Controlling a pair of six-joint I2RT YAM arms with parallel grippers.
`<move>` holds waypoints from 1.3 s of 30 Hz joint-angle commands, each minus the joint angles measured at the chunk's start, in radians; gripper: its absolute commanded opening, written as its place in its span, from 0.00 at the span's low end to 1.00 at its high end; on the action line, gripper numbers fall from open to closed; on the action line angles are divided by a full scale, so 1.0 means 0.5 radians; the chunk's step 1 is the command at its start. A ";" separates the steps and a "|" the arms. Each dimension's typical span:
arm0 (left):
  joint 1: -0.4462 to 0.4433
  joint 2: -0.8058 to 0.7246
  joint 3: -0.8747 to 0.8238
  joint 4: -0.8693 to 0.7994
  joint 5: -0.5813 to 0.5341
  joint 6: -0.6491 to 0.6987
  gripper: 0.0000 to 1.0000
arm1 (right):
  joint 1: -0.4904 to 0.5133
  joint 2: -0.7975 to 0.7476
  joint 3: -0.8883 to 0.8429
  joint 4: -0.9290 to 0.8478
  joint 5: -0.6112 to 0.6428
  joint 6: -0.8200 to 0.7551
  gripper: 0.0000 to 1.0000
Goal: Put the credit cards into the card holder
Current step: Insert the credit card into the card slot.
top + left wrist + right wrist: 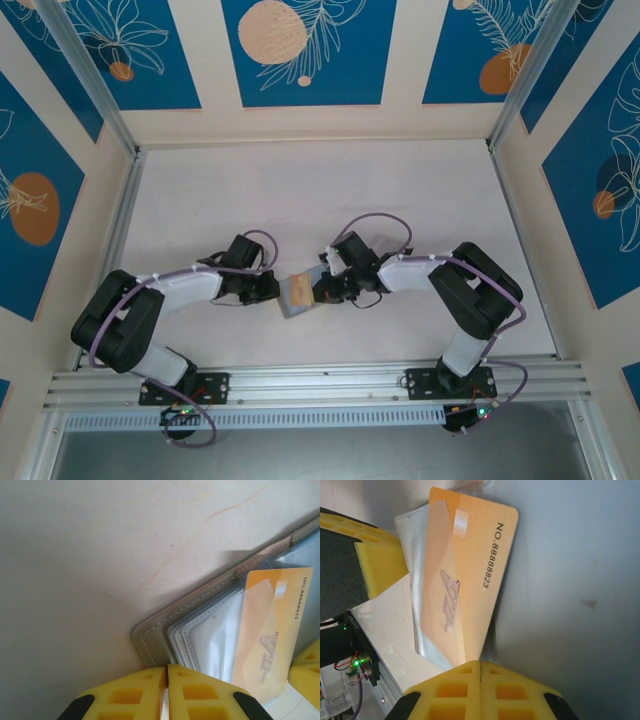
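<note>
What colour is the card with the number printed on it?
The card is orange with dark digits, clearest in the right wrist view.

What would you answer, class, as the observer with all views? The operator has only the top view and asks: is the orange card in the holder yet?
Observer: Only partly. In the right wrist view a clear sleeve overlaps one long side of the card, and the rest sticks out.
Operator: What grips the card?
Observer: The right gripper, shut on the card's near end.
Operator: And the holder?
Observer: In the left wrist view the holder is open, and the left gripper is shut on its corner.
</note>
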 commanded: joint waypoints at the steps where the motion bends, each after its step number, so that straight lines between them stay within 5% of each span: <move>1: 0.014 0.161 -0.052 -0.012 -0.145 0.049 0.10 | -0.036 0.012 0.117 -0.163 -0.076 -0.097 0.00; 5: 0.013 0.193 -0.048 0.010 -0.124 0.054 0.11 | -0.081 0.033 0.154 -0.177 -0.161 -0.104 0.00; 9: 0.013 0.194 -0.055 0.013 -0.118 0.060 0.11 | -0.171 -0.011 0.040 0.065 -0.291 0.028 0.21; 12: 0.013 0.187 -0.057 0.009 -0.112 0.066 0.11 | -0.203 0.037 0.045 0.142 -0.346 0.061 0.27; 26: 0.013 0.213 -0.039 0.030 -0.093 0.081 0.12 | -0.121 0.186 0.222 -0.074 -0.112 -0.029 0.39; 39: 0.013 0.217 -0.036 0.027 -0.090 0.107 0.12 | 0.039 0.269 0.389 -0.243 0.081 -0.076 0.38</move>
